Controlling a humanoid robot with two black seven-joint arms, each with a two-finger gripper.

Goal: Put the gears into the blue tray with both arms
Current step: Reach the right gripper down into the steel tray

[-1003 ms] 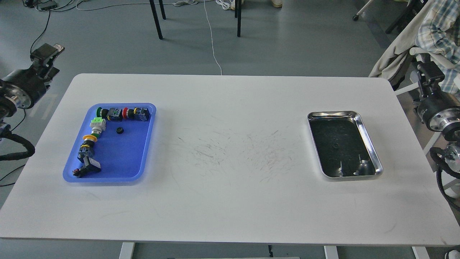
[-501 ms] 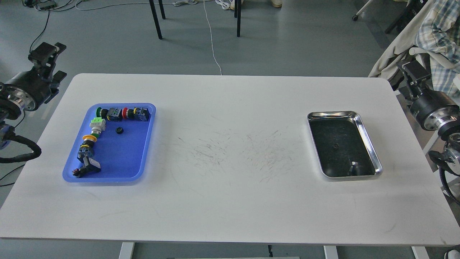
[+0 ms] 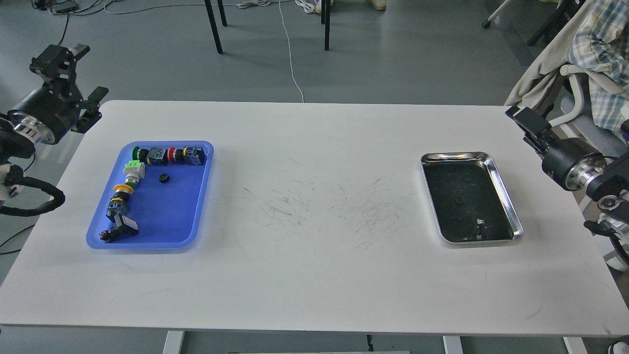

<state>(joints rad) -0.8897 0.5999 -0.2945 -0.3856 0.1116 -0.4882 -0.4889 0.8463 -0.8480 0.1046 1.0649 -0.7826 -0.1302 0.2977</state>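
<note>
My right gripper (image 3: 522,119) has swung in at right toward the steel tray (image 3: 508,206) and its gear (image 3: 459,200); left gripper (image 3: 73,81) gapes open, empty. Right's opening: cannot tell.

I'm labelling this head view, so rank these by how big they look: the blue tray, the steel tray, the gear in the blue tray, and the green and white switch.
1. blue tray
2. steel tray, slightly smaller
3. green and white switch
4. gear, smallest
</note>
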